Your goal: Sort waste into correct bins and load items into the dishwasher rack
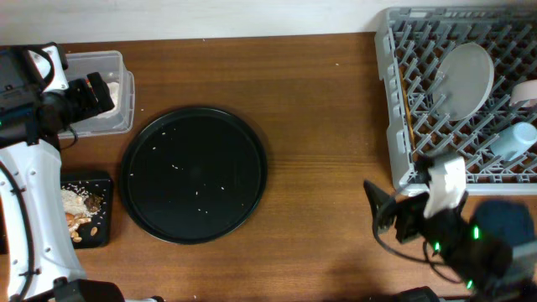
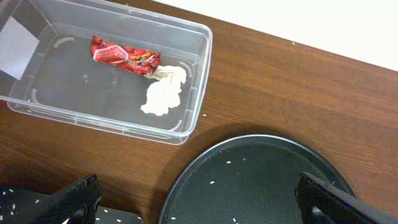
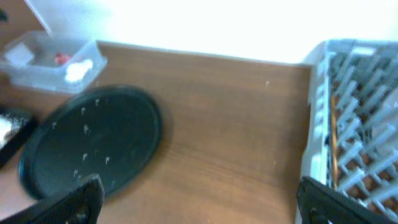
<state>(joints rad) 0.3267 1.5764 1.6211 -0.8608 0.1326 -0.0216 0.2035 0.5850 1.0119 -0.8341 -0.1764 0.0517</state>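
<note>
The clear tub point(image 2: 198, 74) holds the red wrapper point(image 2: 124, 56) and the white tissue point(image 2: 163, 93). My left gripper point(image 2: 199, 208) is open and empty, hovering by the tub point(image 1: 113, 60) in the overhead view point(image 1: 96, 94). The black bin point(image 1: 102, 180) holds beige scraps point(image 1: 77, 205). The grey rack point(image 1: 394, 101) holds the white plate point(image 1: 466, 75), the pale blue cup point(image 1: 516, 138), a white bowl point(image 1: 526, 91) and the chopsticks point(image 1: 409, 109). My right gripper point(image 1: 382, 210) is open and empty over bare table left of the rack point(image 3: 354, 124), as the right wrist view point(image 3: 199, 205) shows.
The large round black tray point(image 1: 193, 174) lies between the bins and the rack, with a few rice grains on it. It also shows in the left wrist view point(image 2: 261, 180) and the right wrist view point(image 3: 93, 140). Bare wood lies between the tray and the rack.
</note>
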